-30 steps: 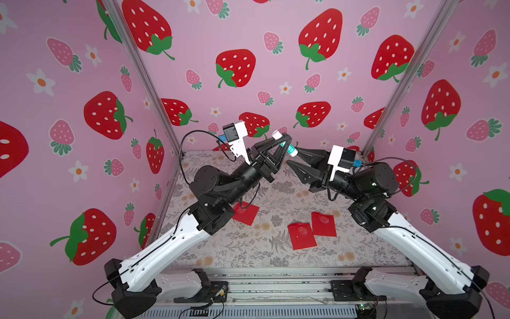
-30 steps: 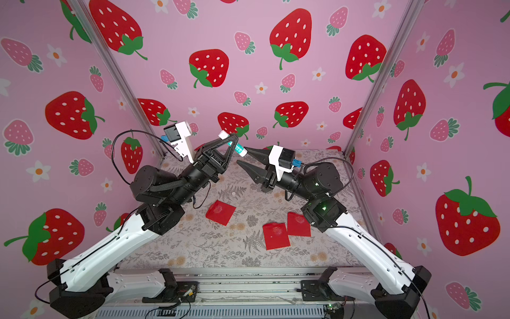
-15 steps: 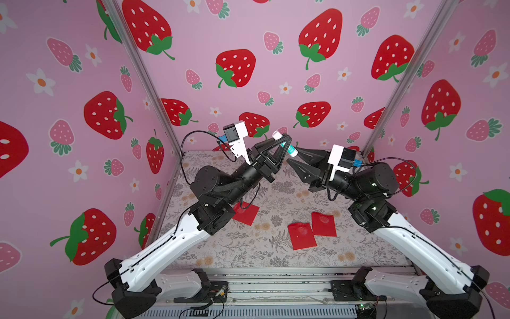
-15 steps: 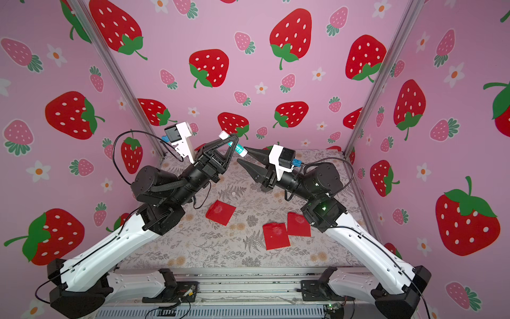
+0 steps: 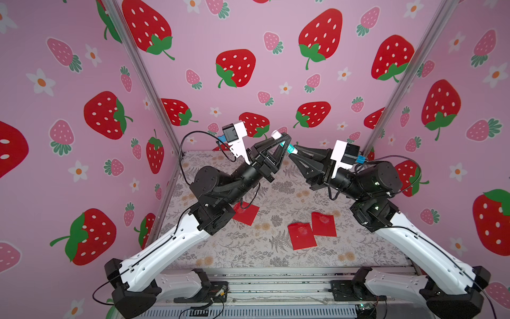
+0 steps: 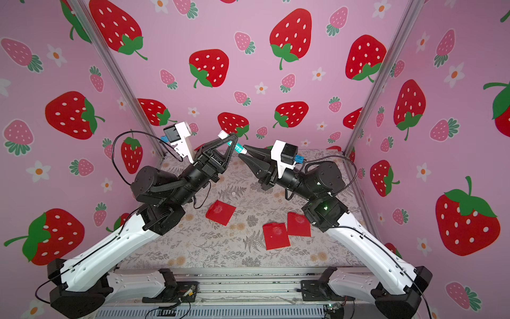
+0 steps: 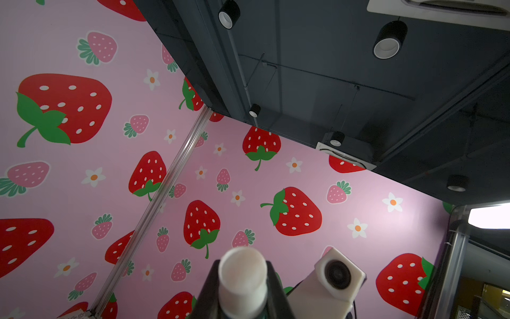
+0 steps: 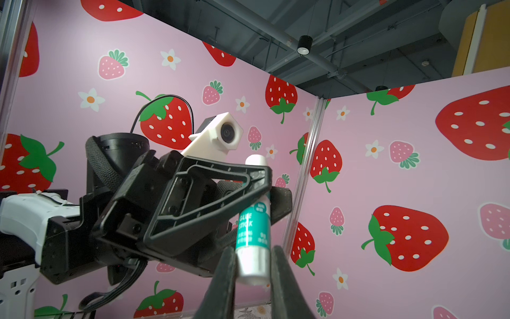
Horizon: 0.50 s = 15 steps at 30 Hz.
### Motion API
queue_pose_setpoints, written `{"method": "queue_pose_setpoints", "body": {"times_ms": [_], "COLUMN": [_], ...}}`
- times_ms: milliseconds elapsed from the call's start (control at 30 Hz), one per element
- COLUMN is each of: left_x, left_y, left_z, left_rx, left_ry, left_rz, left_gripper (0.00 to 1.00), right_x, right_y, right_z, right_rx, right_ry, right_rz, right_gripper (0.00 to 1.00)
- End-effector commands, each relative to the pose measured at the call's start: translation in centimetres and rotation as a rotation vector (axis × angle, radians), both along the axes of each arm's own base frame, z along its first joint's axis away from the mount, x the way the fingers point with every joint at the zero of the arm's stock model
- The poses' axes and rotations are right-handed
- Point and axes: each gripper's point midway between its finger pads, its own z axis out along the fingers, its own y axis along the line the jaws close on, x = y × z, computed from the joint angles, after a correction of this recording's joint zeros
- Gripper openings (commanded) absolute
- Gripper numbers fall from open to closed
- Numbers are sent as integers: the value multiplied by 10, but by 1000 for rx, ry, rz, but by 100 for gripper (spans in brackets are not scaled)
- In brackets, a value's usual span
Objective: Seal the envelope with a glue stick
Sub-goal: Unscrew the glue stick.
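Robot pair grips glue stick in mid-air: the left arm (image 5: 165, 248) and the right arm (image 5: 414, 248) rise from the near edge of the flower-printed table (image 5: 248, 248). Around the middle of the table three red envelopes lie flat. The lone envelope (image 5: 245, 212) is toward the left edge, one corner hidden by the left arm. The middle envelope (image 5: 302, 236) and the right envelope (image 5: 323, 223) touch each other nearer the right edge.

Farther back, high over the table's far half, the grippers meet tip to tip on the glue stick (image 5: 289, 148), which hangs tilted between them, off the table. The left gripper (image 5: 284, 140) is clamped across its upper part, with the white top end poking beyond the fingers. The right gripper (image 5: 294, 152) is clenched on the white lower end, below the teal label (image 8: 248, 223). Behind stands the strawberry-print wall (image 5: 276, 33).
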Motion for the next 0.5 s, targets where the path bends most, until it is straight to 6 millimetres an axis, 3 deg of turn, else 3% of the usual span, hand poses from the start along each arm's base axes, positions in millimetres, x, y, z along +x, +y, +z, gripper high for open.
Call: {"method": "queue_pose_setpoints", "body": {"times_ms": [0, 133, 233, 333, 467], "left_x": [-17, -32, -50, -75, -123], "left_y": [2, -4, -9, -15, -16], "left_z": [13, 18, 17, 13, 2], "left_rx": [-10, 43, 108, 207, 319], "left_ry": [-85, -162, -245, -349, -556], "left_rz": [-36, -88, -142, -225, -407], "left_gripper": [0, 0, 0, 0, 0], "right_x": [-5, -19, -40, -66, -100], "right_y": [-4, -3, -5, -9, -15], "right_z": [10, 9, 12, 11, 5], "right_rx": [35, 49, 43, 12, -53], "right_ry": [66, 185, 271, 334, 415], "right_rz": [39, 174, 317, 467, 646], "right_gripper": [6, 1, 1, 0, 0]}}
